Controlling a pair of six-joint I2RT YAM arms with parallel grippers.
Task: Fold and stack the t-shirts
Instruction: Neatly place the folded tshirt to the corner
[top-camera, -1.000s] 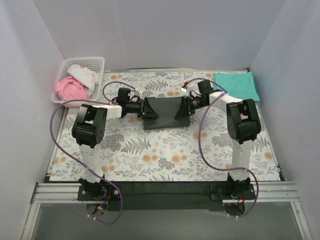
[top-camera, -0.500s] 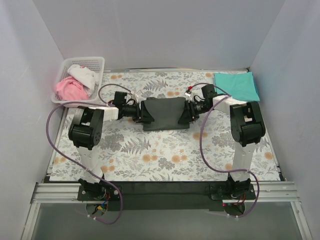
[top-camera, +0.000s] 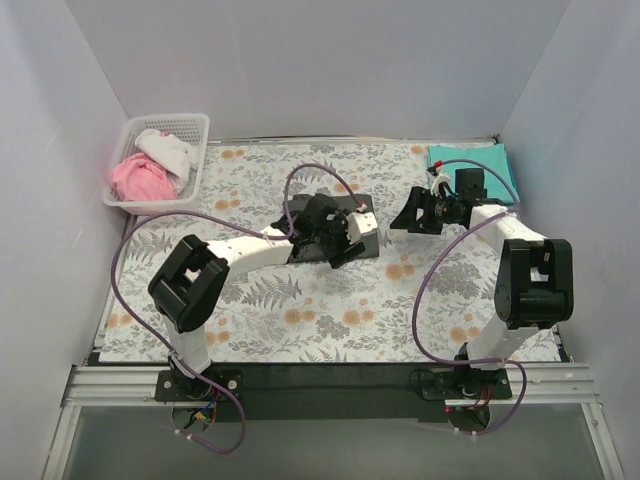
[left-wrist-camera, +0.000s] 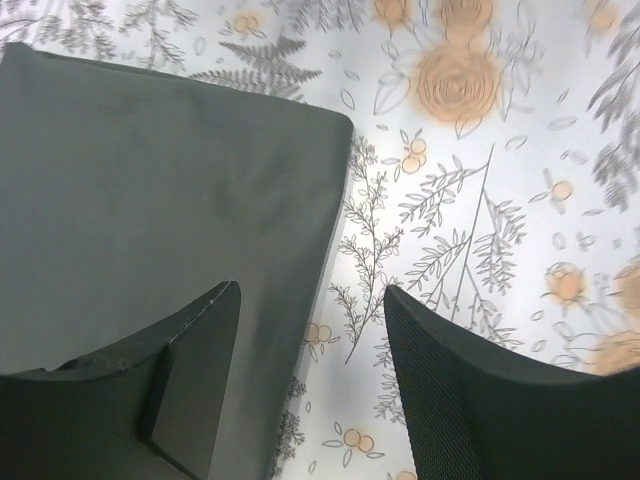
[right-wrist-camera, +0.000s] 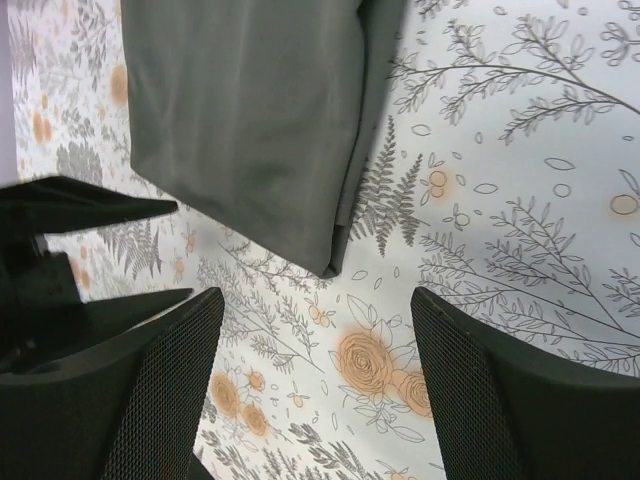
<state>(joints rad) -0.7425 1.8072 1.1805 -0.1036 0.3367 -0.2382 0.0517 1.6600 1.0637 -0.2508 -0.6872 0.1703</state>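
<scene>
Your left gripper (left-wrist-camera: 310, 400) is spread wide and holds nothing. One finger (left-wrist-camera: 195, 370) hangs over the charcoal t-shirt (left-wrist-camera: 170, 190), and the other (left-wrist-camera: 480, 400) hangs over the floral sheet (left-wrist-camera: 480, 180), just off the shirt's edge. The shirt lies folded into a flat, smooth rectangle, with a rounded corner just ahead of those fingertips. The left arm stretches diagonally from its base toward the middle of the table, its wrist low above the shirt.

Your right gripper (right-wrist-camera: 315, 390) is also spread and empty, and it hangs over bare sheet. A corner of the same charcoal shirt lies just ahead of it, and the layered fold edges show along the shirt's near side. The right arm reaches forward from its base, then turns at the wrist toward the left gripper. The two grippers are apart, with the shirt's edge between them.

Just behind the right wrist, the teal t-shirt (top-camera: 495, 160) lies folded flat, partly covered by the arm in the top view. Well away to the far left of the left gripper, a white basket (top-camera: 170, 118) holds a bunched pink cloth (top-camera: 140, 178) and a white cloth (top-camera: 168, 150).
</scene>
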